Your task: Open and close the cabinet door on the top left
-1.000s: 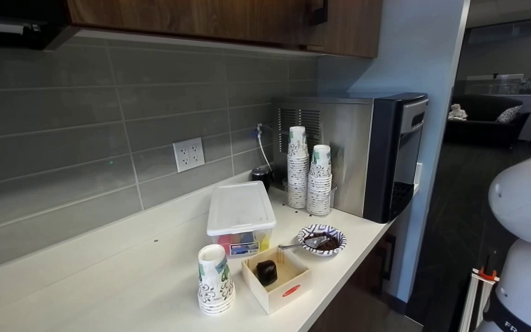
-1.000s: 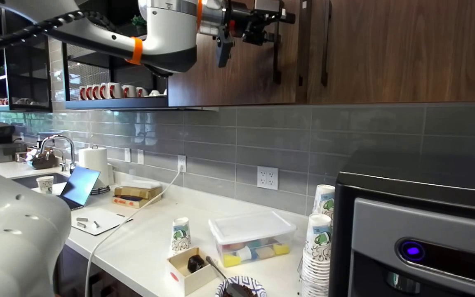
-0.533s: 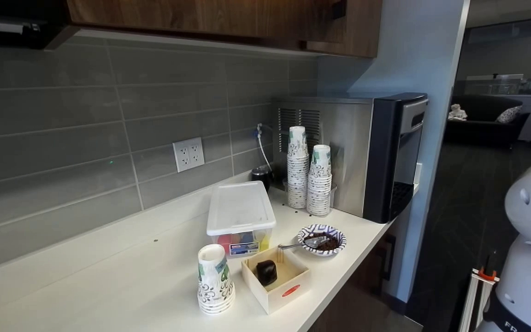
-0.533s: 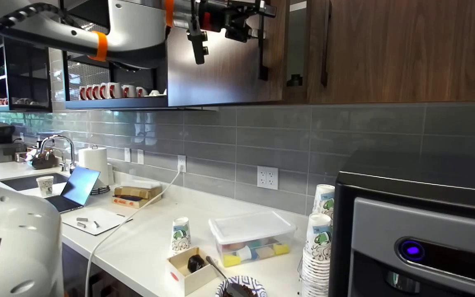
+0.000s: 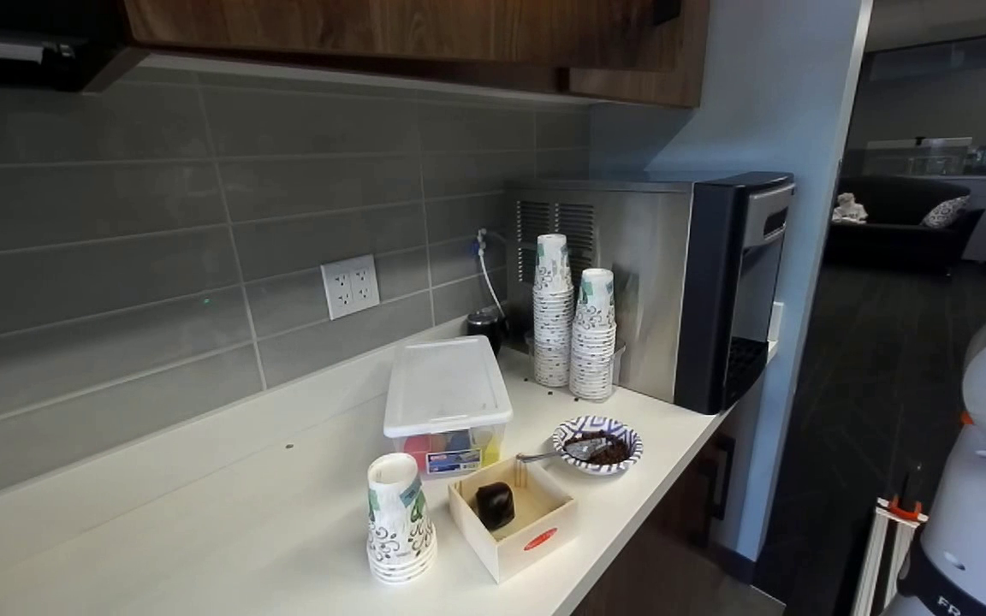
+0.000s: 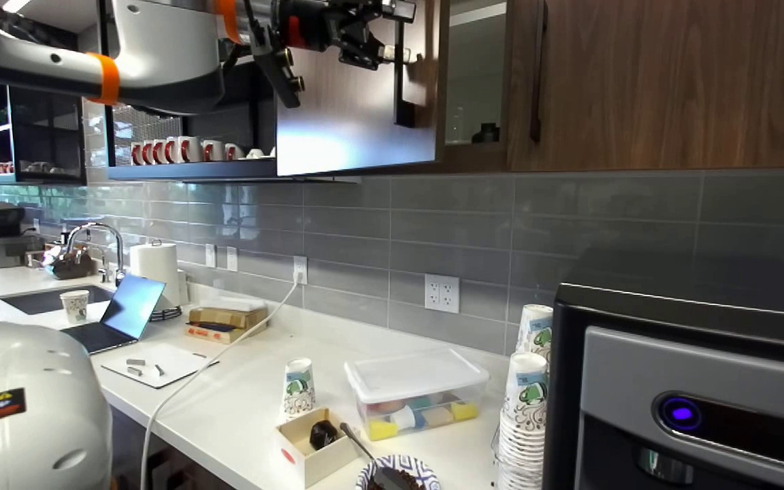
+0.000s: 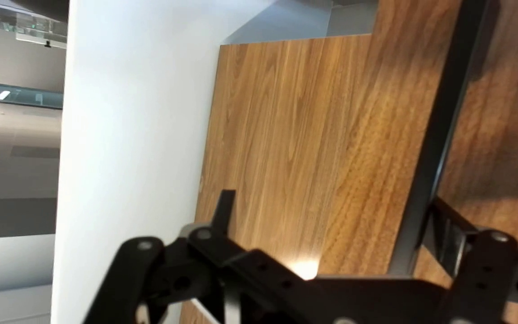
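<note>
The brown wooden cabinet door (image 6: pixel 358 116) stands partly open in an exterior view. Its right edge is swung away from the cabinet, and a gap shows the interior (image 6: pixel 477 75) with a small dark object. The door (image 5: pixel 424 30) also shows at the top of an exterior view. Its black bar handle (image 6: pixel 403 88) runs vertically. My gripper (image 6: pixel 399 31) is at the handle's upper part. In the wrist view my gripper (image 7: pixel 332 198) has its jaws wide apart. The right finger touches the handle (image 7: pixel 434 139), apparently hooked behind it; the left finger is free.
A closed neighbouring door (image 6: pixel 664 82) is right of the gap. Below, the counter (image 6: pixel 242 401) bears a lidded plastic box (image 6: pixel 419 395), paper cups (image 6: pixel 299 388), a wooden box (image 6: pixel 314 456) and a bowl (image 5: pixel 598 445). An ice machine (image 5: pixel 630 282) stands beside a wall.
The door has swung from slightly ajar to wider open, and the interior gap has grown. My gripper and arm have moved left in an exterior view along with the handle.
</note>
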